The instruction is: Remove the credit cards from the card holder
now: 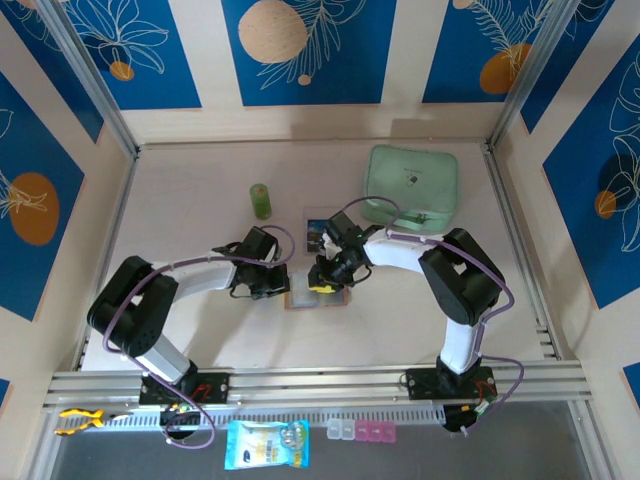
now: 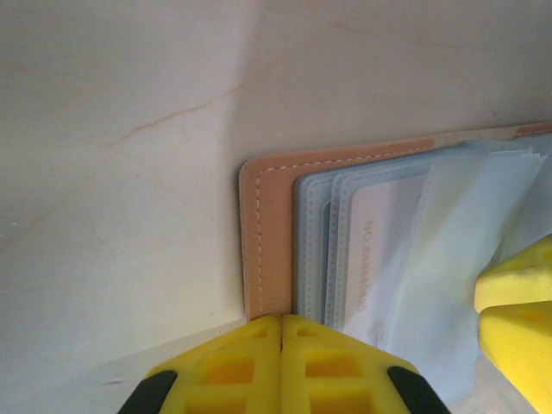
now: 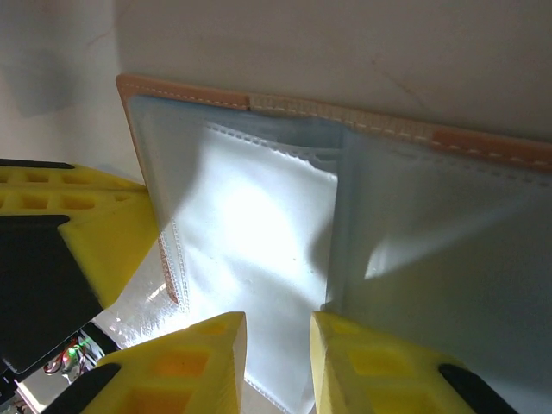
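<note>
Card holder (image 1: 305, 299) lies open mid-desk (image 1: 190, 190). Left hand (image 2: 282, 323) is clenched tight at its 9 o'clock edge, and the right hand (image 3: 278, 323) is slightly parted around a clear sleeve (image 3: 259, 233). One credit card (image 1: 318, 232) sits at the holder's 12 o'clock.

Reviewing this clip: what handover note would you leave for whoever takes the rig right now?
Left gripper: shut, tips at the card holder's edge.
Right gripper: jaws slightly apart astride a clear sleeve; grip uncertain.
Holder lies open between the arms.
Done: a loose card lies on the table beyond it.
Left: a sleeved card, maybe more, to pull.
</note>
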